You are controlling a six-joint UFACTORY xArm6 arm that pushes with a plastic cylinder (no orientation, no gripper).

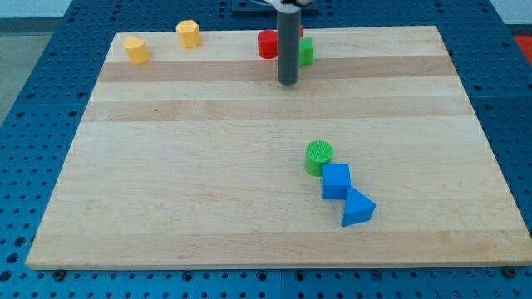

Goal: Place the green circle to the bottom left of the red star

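Note:
The green circle (318, 156) lies right of the board's middle, touching a blue cube (336, 181) at its lower right. A red block (268, 44) sits near the top edge; my rod hides part of it, so its shape is unclear. A second green block (307, 51) shows just right of the rod. My tip (288, 81) rests on the board just below those two blocks, far above the green circle.
A blue triangle (357, 208) lies against the blue cube's lower right. Two yellow blocks (136, 49) (189, 33) sit at the top left. The wooden board (166, 183) lies on a blue pegboard table.

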